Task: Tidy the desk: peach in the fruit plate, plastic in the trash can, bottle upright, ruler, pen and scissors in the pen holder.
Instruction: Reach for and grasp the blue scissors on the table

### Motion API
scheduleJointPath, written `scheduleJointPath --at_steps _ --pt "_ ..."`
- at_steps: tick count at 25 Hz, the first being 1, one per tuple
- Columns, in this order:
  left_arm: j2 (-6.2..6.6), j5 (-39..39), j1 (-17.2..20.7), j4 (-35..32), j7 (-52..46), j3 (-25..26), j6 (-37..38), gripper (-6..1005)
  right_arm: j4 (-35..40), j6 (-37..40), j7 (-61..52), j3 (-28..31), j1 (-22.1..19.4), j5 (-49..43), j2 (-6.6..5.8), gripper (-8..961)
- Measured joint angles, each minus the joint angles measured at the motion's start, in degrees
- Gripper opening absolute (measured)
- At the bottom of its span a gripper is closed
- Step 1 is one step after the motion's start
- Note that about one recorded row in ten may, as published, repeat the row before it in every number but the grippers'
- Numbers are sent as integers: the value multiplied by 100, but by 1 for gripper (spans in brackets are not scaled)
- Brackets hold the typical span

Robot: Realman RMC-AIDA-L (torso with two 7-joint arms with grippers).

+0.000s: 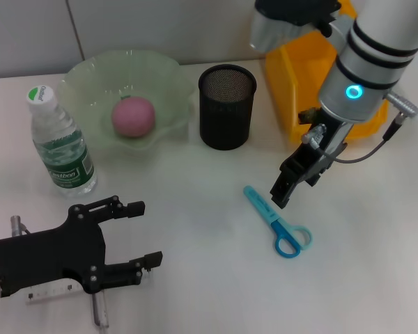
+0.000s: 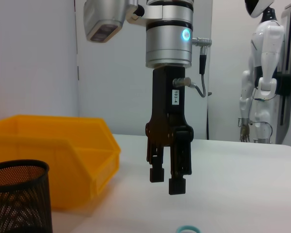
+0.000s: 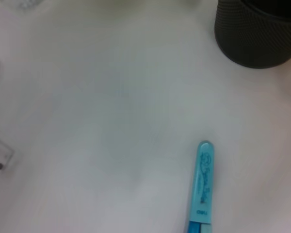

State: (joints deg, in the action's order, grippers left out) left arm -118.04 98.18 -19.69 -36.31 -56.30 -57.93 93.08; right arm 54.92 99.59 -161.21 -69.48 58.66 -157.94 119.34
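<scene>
A pink peach [image 1: 132, 117] lies in the green fruit plate [image 1: 168, 78]. The bottle [image 1: 59, 142] stands upright to the plate's left. Blue scissors [image 1: 279, 221] [image 3: 201, 187] lie on the table, right of centre. My right gripper [image 1: 280, 195] [image 2: 168, 182] hangs just above their blade end, fingers open and holding nothing. The black mesh pen holder [image 1: 226, 106] [image 3: 259, 34] stands behind. My left gripper [image 1: 145, 234] rests open at the near left, over the clear ruler [image 1: 47, 293] [image 3: 0, 158] and the pen [image 1: 99, 312]. Plastic is in view.
A yellow bin [image 1: 313, 76] [image 2: 53, 145] sits at the back right, behind my right arm. The pen holder [image 2: 19, 194] is next to it. Bare table lies between the scissors and my left gripper.
</scene>
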Motion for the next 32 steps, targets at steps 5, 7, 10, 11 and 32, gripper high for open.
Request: scheduleJointPath --at_steps 5,7,10,11,32 --pt "0 0 11 -4 3 10 -53 799 -254 -177 -168 -467 138 8 15 729" --pt "0 1 11 -4 3 6 -57 799 -397 -246 -171 -566 190 36 28 729" --pt "0 1 8 -7 -12 -9 -64 799 -491 -397 -189 -779 188 146 39 729" --pt "0 0 8 -8 -18 -9 -64 799 -518 -486 -195 -887 166 214 40 729" --pt "6 9 7 8 -84 -8 -81 798 -438 -1141 -177 -1534 -116 568 45 729"
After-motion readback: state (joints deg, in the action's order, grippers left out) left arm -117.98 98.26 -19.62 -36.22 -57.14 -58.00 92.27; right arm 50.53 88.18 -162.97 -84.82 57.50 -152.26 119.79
